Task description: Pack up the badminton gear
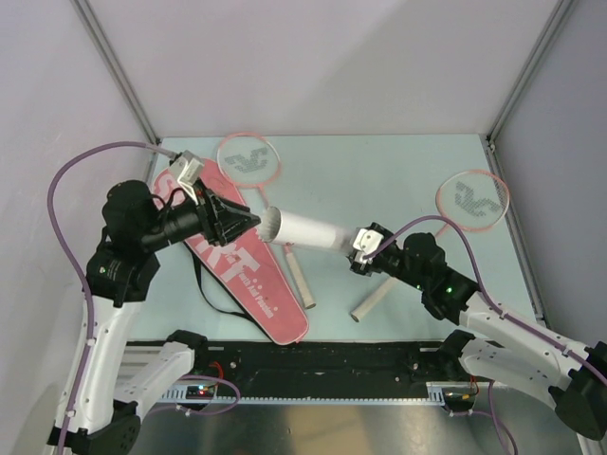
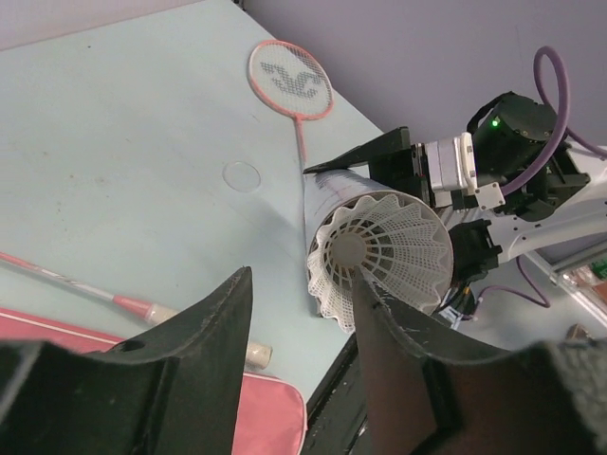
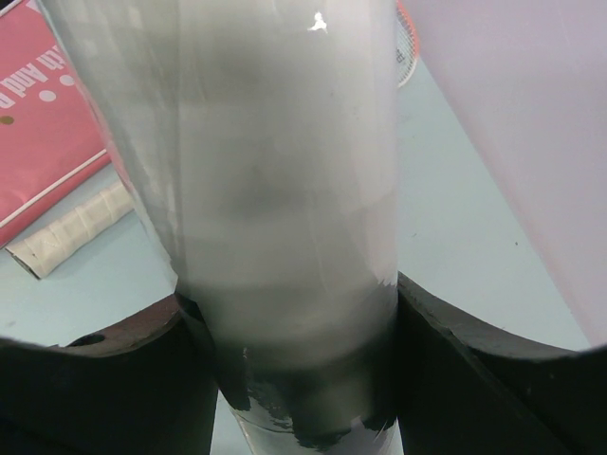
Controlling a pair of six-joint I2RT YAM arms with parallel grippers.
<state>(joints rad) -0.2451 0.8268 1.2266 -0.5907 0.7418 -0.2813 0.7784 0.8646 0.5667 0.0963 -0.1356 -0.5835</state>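
Observation:
My right gripper [image 1: 365, 248] is shut on the closed end of the long white tube [image 1: 313, 232] and holds it tilted above the table; the tube fills the right wrist view [image 3: 275, 190] between the jaws [image 3: 299, 379]. A white shuttlecock [image 2: 384, 251] sits in the tube's open mouth, its lacy rim sticking out. My left gripper [image 1: 242, 223] is open right at that mouth [image 2: 303, 284], its fingers just short of the rim. Only this one shuttlecock shows. The pink bag [image 1: 237, 265] lies under my left arm. Two pink-rimmed rackets [image 1: 248, 156] [image 1: 471, 199] lie on the table.
The left racket's handle [image 1: 299, 280] lies beside the bag, and the right racket's handle [image 1: 370, 301] lies under my right wrist. The bag's black strap [image 1: 204, 289] loops near the front edge. A faint clear round disc [image 2: 242, 175] lies on the table.

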